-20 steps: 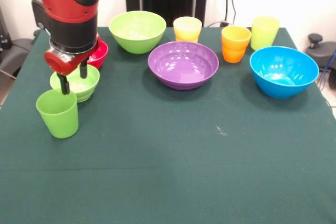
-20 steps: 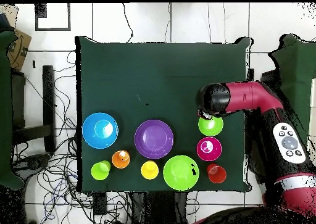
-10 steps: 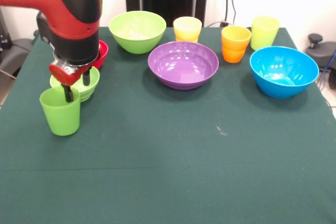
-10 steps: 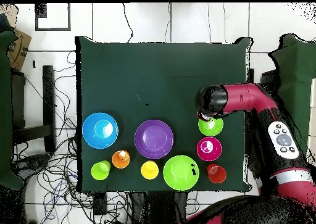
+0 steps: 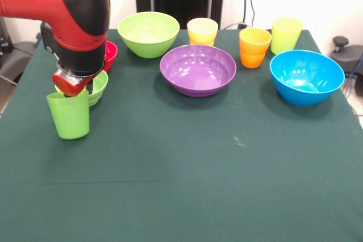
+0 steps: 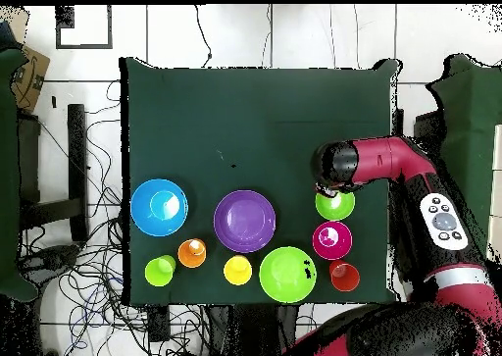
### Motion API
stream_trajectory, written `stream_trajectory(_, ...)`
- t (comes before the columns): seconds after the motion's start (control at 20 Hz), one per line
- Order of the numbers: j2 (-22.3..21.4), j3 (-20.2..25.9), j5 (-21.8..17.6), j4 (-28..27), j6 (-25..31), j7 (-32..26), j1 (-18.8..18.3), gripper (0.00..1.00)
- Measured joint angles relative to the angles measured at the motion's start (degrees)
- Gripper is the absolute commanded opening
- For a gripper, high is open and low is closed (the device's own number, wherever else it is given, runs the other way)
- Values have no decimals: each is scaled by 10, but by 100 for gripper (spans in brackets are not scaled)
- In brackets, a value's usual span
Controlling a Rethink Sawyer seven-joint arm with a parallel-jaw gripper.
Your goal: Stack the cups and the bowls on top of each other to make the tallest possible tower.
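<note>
The red arm's gripper (image 5: 72,90) reaches into a green cup (image 5: 69,115) at the counter's (image 5: 187,162) edge beside a small green bowl (image 5: 97,85); fingers still open, so it should grasp the rim firmly before lifting straight up.

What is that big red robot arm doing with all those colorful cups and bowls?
The robot's gripper has come down right at the rim of the green cup, which stands near the table's edge beside the small lime green bowl. It is still open and has not gripped the cup. Nothing is stacked yet: the purple bowl, blue bowl, large lime green bowl and the other cups each stand alone on the green cloth.
</note>
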Motion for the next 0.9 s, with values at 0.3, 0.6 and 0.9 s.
stream_trajectory(0.3, 0, -2, -3, 0, -15, 0, 1, 100)
stream_trajectory(0.6, 1, -2, -1, 1, -36, 0, 0, 100)
stream_trajectory(0.9, 0, -2, 9, 2, -36, 0, 0, 100)
